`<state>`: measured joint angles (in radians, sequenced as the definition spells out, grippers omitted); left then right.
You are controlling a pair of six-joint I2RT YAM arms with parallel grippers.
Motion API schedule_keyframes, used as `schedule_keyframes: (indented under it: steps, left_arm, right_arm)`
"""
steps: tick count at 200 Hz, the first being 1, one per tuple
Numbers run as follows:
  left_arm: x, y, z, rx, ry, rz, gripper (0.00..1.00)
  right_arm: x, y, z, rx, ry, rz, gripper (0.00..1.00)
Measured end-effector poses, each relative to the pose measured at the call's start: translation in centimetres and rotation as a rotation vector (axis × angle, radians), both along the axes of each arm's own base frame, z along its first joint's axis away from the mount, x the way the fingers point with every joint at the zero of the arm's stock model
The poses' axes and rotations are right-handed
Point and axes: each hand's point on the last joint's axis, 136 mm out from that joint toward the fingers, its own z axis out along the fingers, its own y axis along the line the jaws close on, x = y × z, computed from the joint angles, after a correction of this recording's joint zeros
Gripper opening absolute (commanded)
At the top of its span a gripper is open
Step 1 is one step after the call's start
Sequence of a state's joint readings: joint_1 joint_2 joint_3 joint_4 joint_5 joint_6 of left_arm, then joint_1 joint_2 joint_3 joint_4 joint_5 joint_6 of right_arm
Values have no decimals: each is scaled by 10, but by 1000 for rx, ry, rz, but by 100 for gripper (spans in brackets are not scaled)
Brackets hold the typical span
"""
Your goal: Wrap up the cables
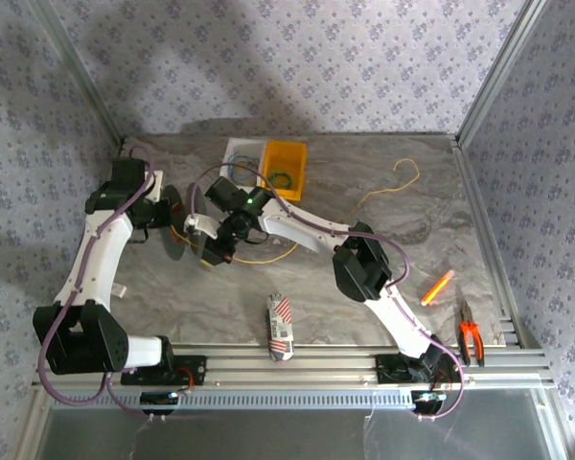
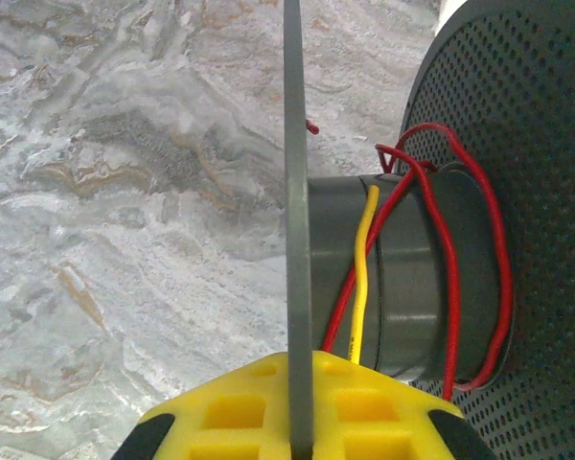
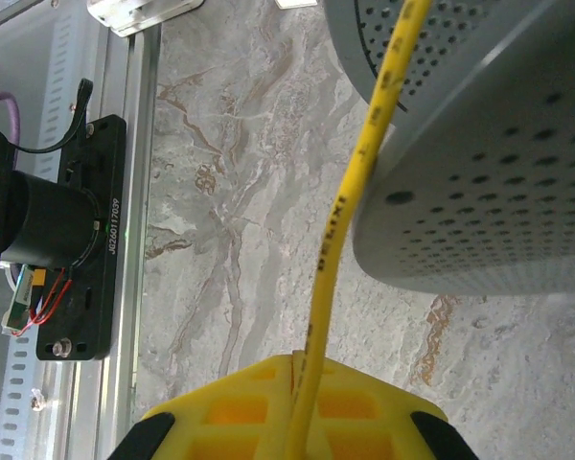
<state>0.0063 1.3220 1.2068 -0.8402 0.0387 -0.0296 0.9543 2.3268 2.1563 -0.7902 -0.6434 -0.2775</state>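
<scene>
A black perforated spool [image 1: 177, 216] is held off the table at the left. My left gripper [image 2: 302, 383] is shut on the thin edge of its near flange [image 2: 297, 192]. Red wire [image 2: 450, 249] and one strand of the yellow cable [image 2: 364, 278] lie around the grey core [image 2: 412, 287]. My right gripper [image 3: 302, 369] is shut on the yellow cable [image 3: 337, 240], which rises to the spool's flange [image 3: 479, 144]. From above, the right gripper [image 1: 216, 249] sits just right of the spool, and the loose yellow cable [image 1: 383, 189] trails to the back right.
A yellow bin [image 1: 285, 168] with coiled wires and a white tray [image 1: 240, 158] stand at the back. A striped packet [image 1: 280, 329] lies near the front rail. An orange marker [image 1: 437, 287] and orange-handled pliers [image 1: 471, 333] lie at the front right.
</scene>
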Motion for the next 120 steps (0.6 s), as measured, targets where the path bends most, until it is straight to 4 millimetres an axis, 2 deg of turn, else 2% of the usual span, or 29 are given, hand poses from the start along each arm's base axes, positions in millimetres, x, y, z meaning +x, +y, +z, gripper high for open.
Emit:
schedule_keyframes:
  steps: [22,57,120]
  left_arm:
    - [0,-2,-2,11,11,-9,6]
    - [-1,-4,-7,11,37,-18,14]
    - [-3,-7,-2,10,45,-41,18]
  right_arm:
    - [-1,0,0,0,0,2,0]
    - [-1,0,0,-1,0,2,0]
    - [2,-1,0,-1,0,-4,0]
